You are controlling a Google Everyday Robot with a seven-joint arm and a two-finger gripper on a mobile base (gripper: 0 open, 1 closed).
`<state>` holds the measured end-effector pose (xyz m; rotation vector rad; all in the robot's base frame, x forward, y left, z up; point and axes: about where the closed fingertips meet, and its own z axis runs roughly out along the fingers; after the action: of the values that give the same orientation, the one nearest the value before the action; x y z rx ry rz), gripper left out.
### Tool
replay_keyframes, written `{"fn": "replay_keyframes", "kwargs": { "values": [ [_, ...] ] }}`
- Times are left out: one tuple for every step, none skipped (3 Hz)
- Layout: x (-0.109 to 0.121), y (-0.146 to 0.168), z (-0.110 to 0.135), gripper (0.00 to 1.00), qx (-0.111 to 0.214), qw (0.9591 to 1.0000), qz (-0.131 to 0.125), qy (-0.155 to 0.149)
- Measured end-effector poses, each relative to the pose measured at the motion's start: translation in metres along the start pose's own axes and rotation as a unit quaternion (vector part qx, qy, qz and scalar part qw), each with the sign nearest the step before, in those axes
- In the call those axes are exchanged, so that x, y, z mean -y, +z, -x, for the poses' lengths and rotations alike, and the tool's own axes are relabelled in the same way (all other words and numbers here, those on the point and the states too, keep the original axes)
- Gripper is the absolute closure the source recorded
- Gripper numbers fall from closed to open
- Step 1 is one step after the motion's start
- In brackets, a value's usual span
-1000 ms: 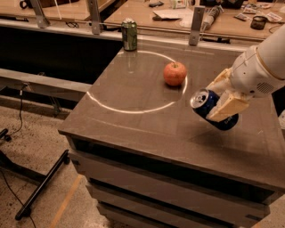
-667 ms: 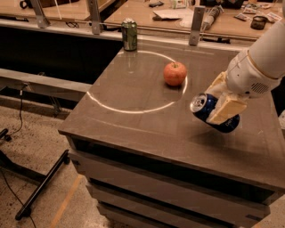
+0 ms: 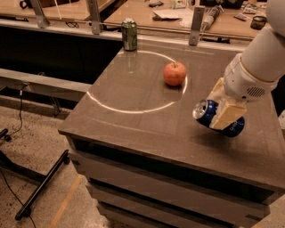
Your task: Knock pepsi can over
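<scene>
Dim warm light rings the table (image 3: 129,133) with glare; at right, the gripper (image 3: 221,107) clasping the pepsi can (image 3: 205,115) casts a soft shadow.

Pepsi can (image 3: 207,115) middle and logo are hidden by the gripper (image 3: 221,106), clamped across it above the table's (image 3: 133,129) right side. The far finger is mostly hidden. The arm (image 3: 260,58) is cut off by the right edge. Rear bench (image 3: 142,12) clutter can't be identified.

Round red apple (image 3: 175,73) on dark grey table (image 3: 133,95), far-left of the gripper (image 3: 221,106); green metal can (image 3: 129,34) at far edge.
</scene>
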<state>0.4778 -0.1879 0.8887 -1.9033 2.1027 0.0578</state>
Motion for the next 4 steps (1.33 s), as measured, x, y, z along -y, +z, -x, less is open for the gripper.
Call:
{"fn": "replay_keyframes", "kwargs": {
  "values": [
    [-0.0029,0.0017,-0.0029,1.00,-0.016,0.9999,0.000,0.002],
    [-0.0043,0.0038,-0.0055,0.90,-0.022,0.9997,-0.002,0.004],
    [-0.0044,0.0042,-0.0045,0.67,-0.022,0.9997,-0.002,0.003],
    [-0.0045,0.0047,-0.0039,0.45,-0.022,0.9998,-0.002,0.002]
  ]
}}
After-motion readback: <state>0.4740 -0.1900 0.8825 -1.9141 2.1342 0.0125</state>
